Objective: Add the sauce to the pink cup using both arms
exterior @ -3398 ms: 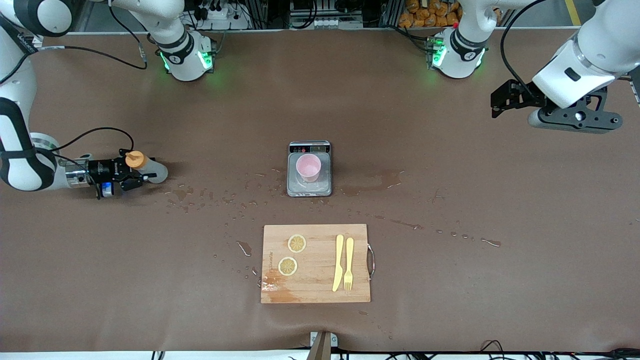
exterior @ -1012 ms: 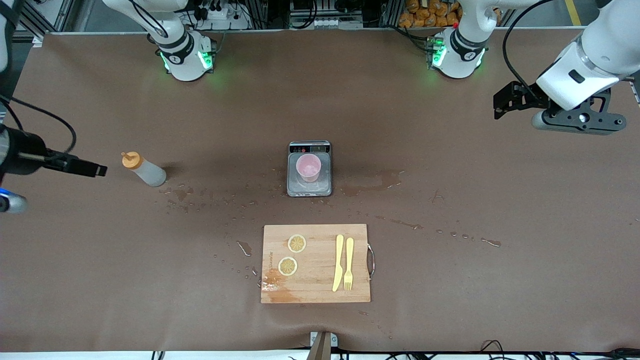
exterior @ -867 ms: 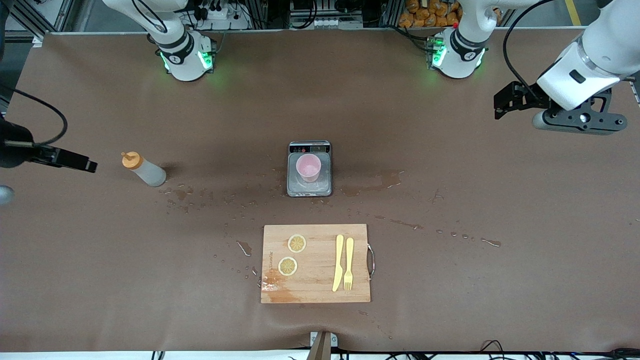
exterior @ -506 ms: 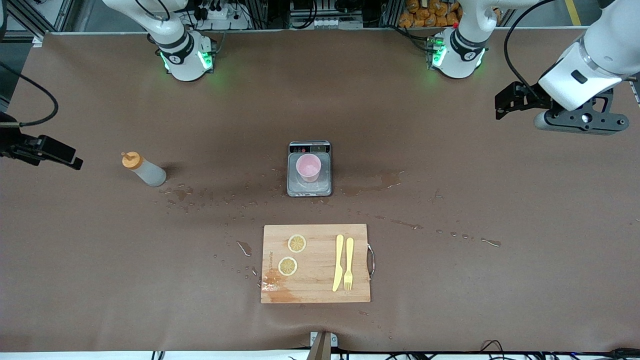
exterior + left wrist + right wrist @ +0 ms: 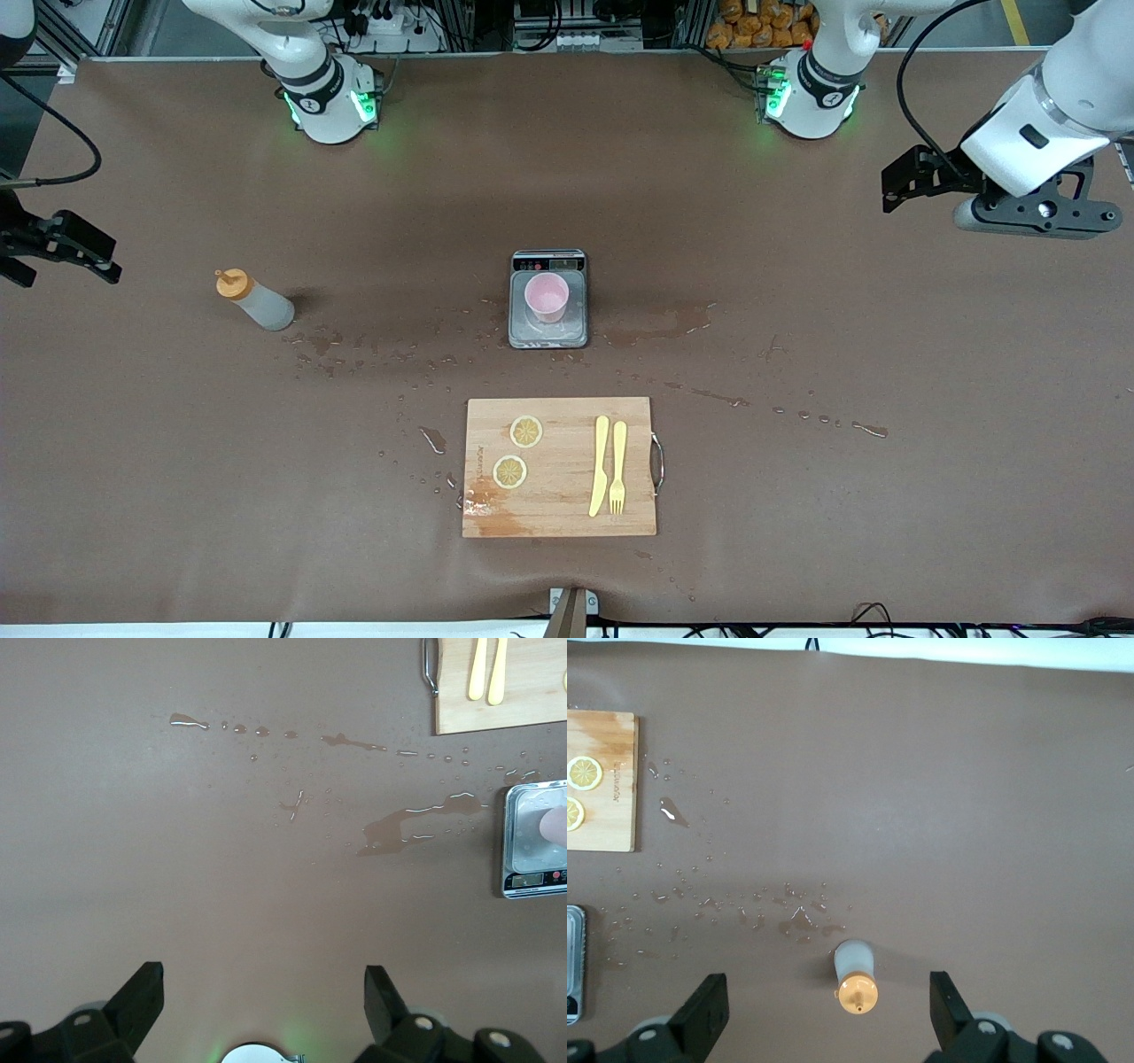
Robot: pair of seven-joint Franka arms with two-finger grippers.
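Note:
The sauce bottle (image 5: 254,301), greyish-white with an orange cap, stands alone on the table toward the right arm's end. The pink cup (image 5: 546,297) stands on the grey scale (image 5: 576,312) at mid-table. My right gripper (image 5: 69,268) is open and empty, raised at the right arm's end of the table. Its wrist view looks down on the bottle (image 5: 852,958) between the spread fingers of the right gripper (image 5: 824,997). My left gripper (image 5: 904,177) is open and empty, raised over the left arm's end, and shows again in its wrist view (image 5: 263,988). The cup (image 5: 556,826) and scale (image 5: 527,846) show at that view's edge.
A wooden cutting board (image 5: 558,470) with two lemon slices (image 5: 526,431), a yellow knife (image 5: 600,465) and a fork (image 5: 617,467) lies nearer the front camera than the scale. Spilled drops and wet patches (image 5: 656,323) lie around the scale and bottle.
My right gripper has let go of the bottle and drawn back and up toward the table's end. The bottle stays standing. My left gripper has shifted slightly.

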